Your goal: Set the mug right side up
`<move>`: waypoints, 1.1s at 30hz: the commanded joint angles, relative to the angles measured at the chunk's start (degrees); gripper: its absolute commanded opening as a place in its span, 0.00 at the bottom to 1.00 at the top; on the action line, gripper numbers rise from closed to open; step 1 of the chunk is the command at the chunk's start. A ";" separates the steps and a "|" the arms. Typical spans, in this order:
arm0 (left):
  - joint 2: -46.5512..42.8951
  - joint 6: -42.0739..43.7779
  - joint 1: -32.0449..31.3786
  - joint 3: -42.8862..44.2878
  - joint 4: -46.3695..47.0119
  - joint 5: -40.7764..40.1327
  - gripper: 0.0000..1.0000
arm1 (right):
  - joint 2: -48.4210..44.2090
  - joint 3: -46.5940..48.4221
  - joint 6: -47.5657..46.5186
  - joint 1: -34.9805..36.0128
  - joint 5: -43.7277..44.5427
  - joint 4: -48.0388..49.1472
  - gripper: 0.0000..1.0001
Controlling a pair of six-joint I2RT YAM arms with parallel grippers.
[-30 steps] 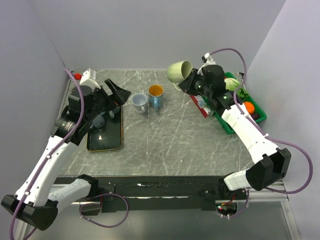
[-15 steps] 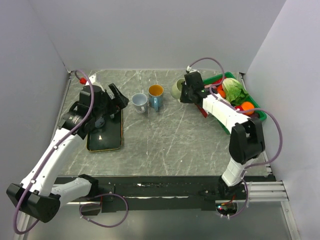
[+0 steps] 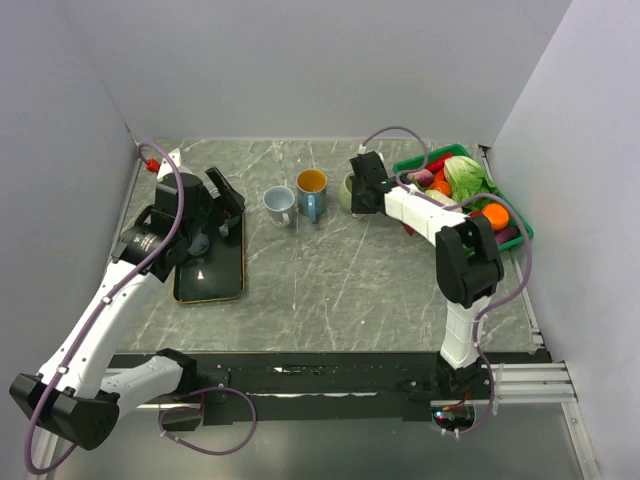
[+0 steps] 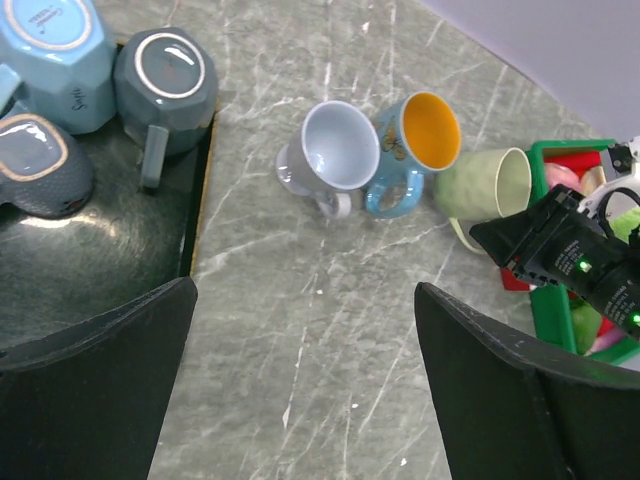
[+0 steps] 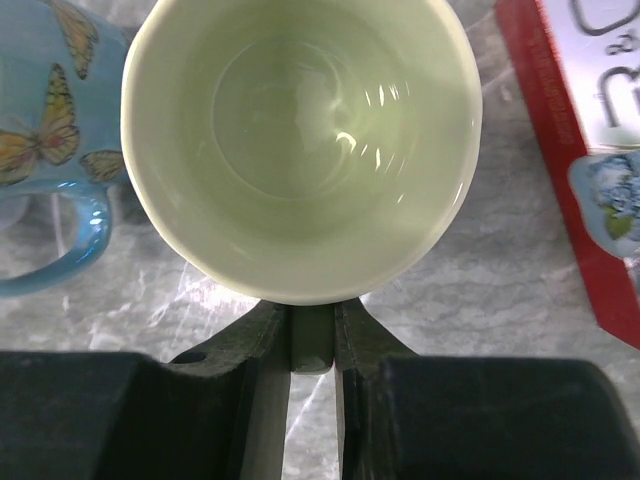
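Note:
The pale green mug (image 3: 347, 188) is held low over the table, just right of the butterfly mug. It is tipped on its side with its mouth toward the right wrist, so the right wrist view looks straight into its mouth (image 5: 300, 130). My right gripper (image 5: 313, 320) is shut on its handle and shows in the top view (image 3: 364, 190). I cannot tell whether the mug touches the table. The left wrist view shows it too (image 4: 480, 185). My left gripper (image 3: 226, 195) is open and empty above the tray's far right corner, with bare table between its fingers (image 4: 305, 380).
A blue butterfly mug with an orange inside (image 3: 311, 190) and a pale blue mug (image 3: 279, 205) stand upright mid-table. A dark tray (image 3: 210, 275) at the left holds three upturned mugs (image 4: 175, 75). A green bin of vegetables (image 3: 500, 205) and a red box (image 5: 570, 150) sit at the right.
My right arm has brought the green mug down, from raised near the bin to low beside the butterfly mug. My left gripper has shifted slightly left.

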 commanded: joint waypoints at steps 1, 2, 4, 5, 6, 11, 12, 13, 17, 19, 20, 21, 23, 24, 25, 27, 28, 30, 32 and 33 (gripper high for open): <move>0.79 0.86 0.03 1.77 -1.76 -2.68 0.96 | 2.49 6.32 -0.06 2.56 5.13 4.11 0.00; 0.96 0.95 0.03 2.04 -1.93 -3.11 0.96 | 3.02 6.67 -0.07 3.34 6.18 3.93 0.00; 1.23 1.39 0.03 2.04 -2.28 -3.64 0.96 | 4.86 8.60 -0.07 3.79 7.59 2.45 0.00; 1.32 1.39 0.03 2.13 -2.55 -4.25 0.96 | 5.66 9.48 0.20 4.05 8.38 1.65 0.00; 1.49 1.47 0.03 2.21 -3.07 -4.61 0.96 | 6.36 10.36 0.46 4.23 9.69 0.51 0.00; 2.11 1.56 0.03 2.13 -4.48 -6.28 0.96 | 9.44 13.44 1.43 4.32 11.20 -2.92 0.00; 2.20 1.56 0.03 2.04 -4.66 -6.80 0.96 | 9.71 13.79 1.43 4.32 11.03 -3.36 0.07; 2.28 1.48 0.11 2.04 -4.92 -7.07 0.96 | 9.97 14.32 1.78 4.32 10.68 -3.89 0.14; 2.72 1.83 0.11 2.04 -5.36 -7.95 0.96 | 8.66 14.15 2.22 4.40 9.45 -4.86 0.47; 3.25 1.91 0.11 2.13 -5.54 -8.39 0.96 | 8.13 15.02 2.39 4.32 9.01 -5.74 0.53; 3.34 2.00 0.11 2.21 -5.71 -8.57 0.96 | 8.13 15.81 2.48 4.23 8.48 -6.61 0.57; 3.69 2.09 0.11 2.22 -5.80 -8.65 0.96 | 8.21 16.60 2.66 4.23 8.39 -8.53 0.59; 4.04 2.09 0.11 2.13 -6.06 -9.27 0.96 | 8.04 19.33 3.62 4.23 8.04 -11.00 0.65; 4.30 2.09 0.11 2.04 -6.24 -9.53 0.96 | 7.78 20.03 3.89 4.14 7.95 -12.84 0.66; 4.57 1.92 0.11 1.95 -6.59 -10.14 0.96 | 6.91 20.91 4.32 4.23 7.86 -13.82 0.68; 5.09 1.65 0.29 1.25 -7.38 -12.25 0.96 | 5.50 21.09 4.59 3.96 7.16 -15.23 0.73; 5.36 1.91 0.38 0.73 -7.56 -12.78 0.96 | 3.40 20.31 4.68 3.62 6.55 -15.84 0.75; 6.15 2.87 1.86 -0.85 -6.87 -13.84 0.96 | 0.76 18.90 4.77 3.00 3.83 -16.20 0.79; 7.20 5.42 5.72 -2.70 -3.97 -10.52 0.96 | -5.29 14.09 4.68 2.47 1.28 -15.32 0.81; 7.55 6.82 9.05 -4.45 -2.57 -8.93 0.96 | -6.71 12.75 4.77 2.30 0.05 -14.36 0.82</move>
